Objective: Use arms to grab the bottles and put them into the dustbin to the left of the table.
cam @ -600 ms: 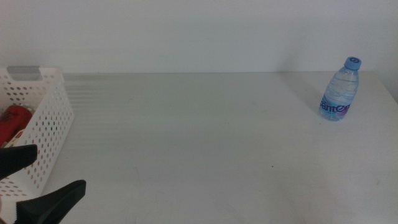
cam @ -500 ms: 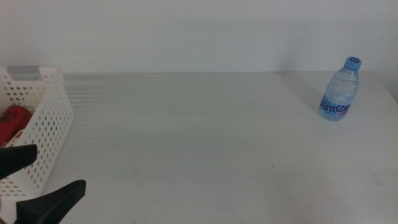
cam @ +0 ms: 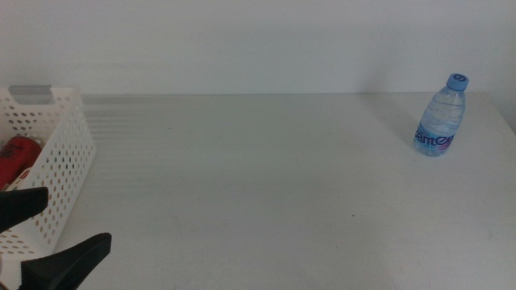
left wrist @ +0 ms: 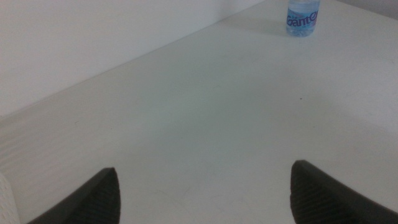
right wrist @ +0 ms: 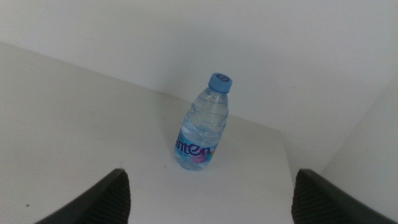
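White table (cam: 266, 185) fills the middle view, with one clear blue-capped water bottle (cam: 441, 115) upright near its far right corner. At the left edge sits the perforated white dustbin (cam: 60, 173), a red can (cam: 18, 155) already lying inside. The left gripper (cam: 44, 234) hangs just beside the dustbin, jaws spread and empty. By my reading, the water bottle is the last one to collect.

From the left wrist view, the left gripper (left wrist: 202, 190) faces bare table, and the water bottle (left wrist: 303, 17) stands well apart at the far end.

From the right wrist view, the right gripper (right wrist: 211, 196) is open and empty, with the water bottle (right wrist: 202, 121) ahead between its jaws' lines. The next move likely calls for the right gripper advancing and closing on the body. Nothing stands in the way.
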